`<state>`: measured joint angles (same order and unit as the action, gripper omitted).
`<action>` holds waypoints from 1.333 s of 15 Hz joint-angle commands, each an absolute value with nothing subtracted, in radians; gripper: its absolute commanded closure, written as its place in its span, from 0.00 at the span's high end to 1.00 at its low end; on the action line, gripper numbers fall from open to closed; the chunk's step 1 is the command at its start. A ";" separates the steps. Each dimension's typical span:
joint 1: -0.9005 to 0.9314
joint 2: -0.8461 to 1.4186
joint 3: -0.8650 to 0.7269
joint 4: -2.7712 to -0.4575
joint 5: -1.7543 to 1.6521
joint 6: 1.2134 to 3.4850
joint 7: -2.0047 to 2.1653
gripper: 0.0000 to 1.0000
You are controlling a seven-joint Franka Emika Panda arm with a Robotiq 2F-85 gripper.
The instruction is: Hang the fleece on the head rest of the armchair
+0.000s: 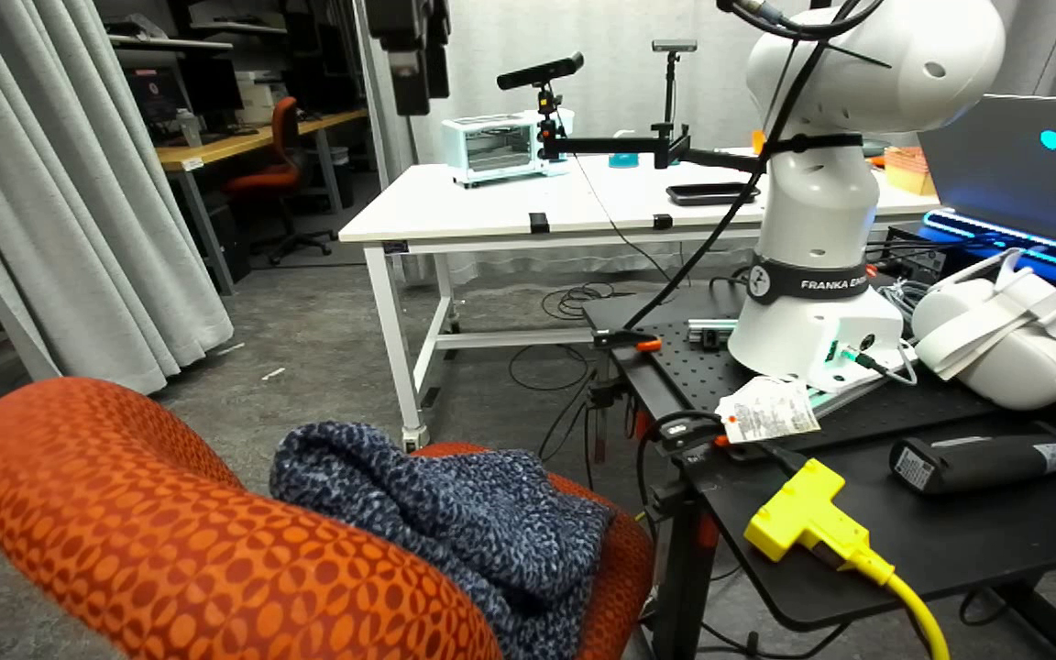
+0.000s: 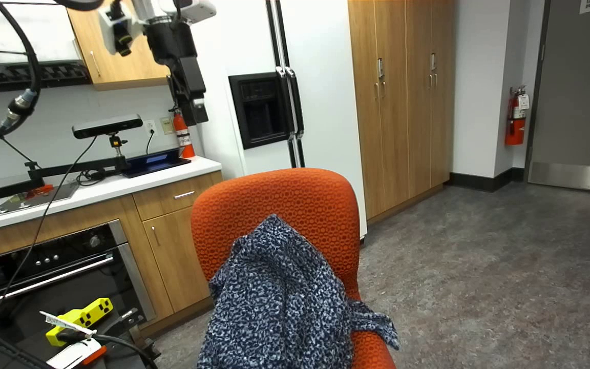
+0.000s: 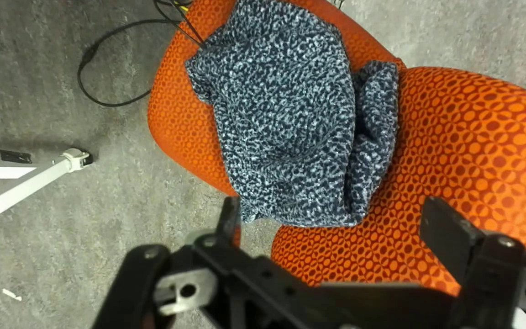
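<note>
Fleece [image 3: 286, 105] on the seat [image 3: 178, 114] of the armchair [image 1: 216, 541], not yet hung.
It lies bunched below the bare head rest [image 2: 285, 192]; I have the gripper [image 3: 331, 205] well clear above, jaws wide apart, holding nothing. I read that spread as room to take in a thick fold.

Pale curtains [image 1: 615, 60] hang behind a white table [image 1: 510, 199], and wooden cabinets [image 2: 393, 118] stand on gray floor [image 2: 489, 266].
</note>
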<state>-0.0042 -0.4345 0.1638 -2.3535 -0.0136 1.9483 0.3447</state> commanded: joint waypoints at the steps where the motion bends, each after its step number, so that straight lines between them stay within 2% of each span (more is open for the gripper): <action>1: 0.000 -0.326 0.171 -2.322 -0.022 2.030 0.401 1.00; 12: 0.008 -0.290 0.154 -2.317 -0.021 2.037 0.379 1.00; 20: -0.001 -0.088 0.106 -2.297 -0.019 2.252 0.369 1.00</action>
